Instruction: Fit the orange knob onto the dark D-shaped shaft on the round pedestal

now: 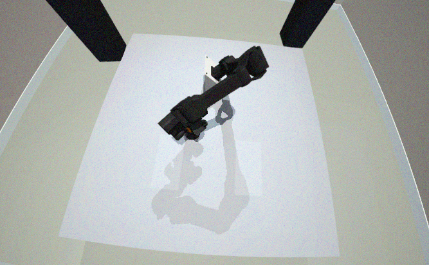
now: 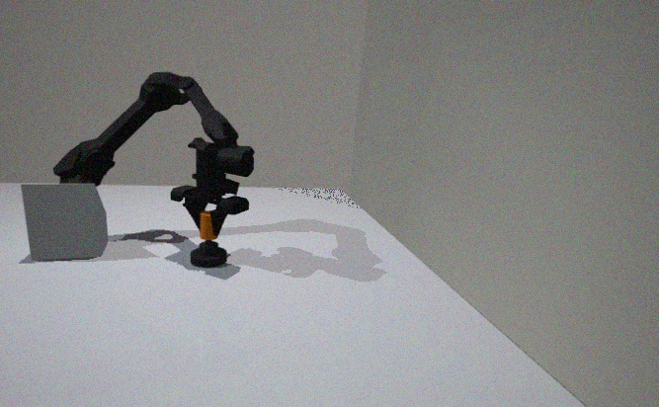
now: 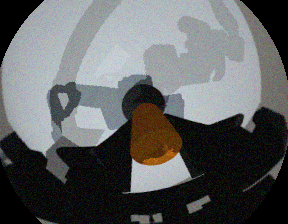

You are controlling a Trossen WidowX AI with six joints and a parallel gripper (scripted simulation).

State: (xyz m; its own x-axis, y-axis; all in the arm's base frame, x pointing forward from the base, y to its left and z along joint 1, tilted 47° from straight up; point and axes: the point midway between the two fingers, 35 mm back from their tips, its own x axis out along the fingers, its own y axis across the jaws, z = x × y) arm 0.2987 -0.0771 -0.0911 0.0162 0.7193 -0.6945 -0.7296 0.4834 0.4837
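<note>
The orange knob (image 1: 188, 130) (image 2: 206, 225) (image 3: 154, 134) is held upright between the fingers of my gripper (image 2: 208, 230) (image 3: 147, 119), which is shut on it. The dark round pedestal (image 2: 208, 256) (image 3: 143, 93) stands directly below the knob. In the exterior view the knob's lower end is at the top of the pedestal's narrow upper part, clearly above its wide base. Whether they touch, and how the flat sides are turned, cannot be told. In the top view the arm hides most of the knob and gripper. The shaft's tip and the knob's hole are hidden.
A grey block-like panel (image 2: 63, 222) stands left of the pedestal in the exterior view, near the arm's base. It shows as a thin white plate (image 1: 208, 67) in the top view. Two black posts (image 1: 91, 29) (image 1: 303, 24) stand at the back. Arm shadows cross the white table (image 1: 291, 213).
</note>
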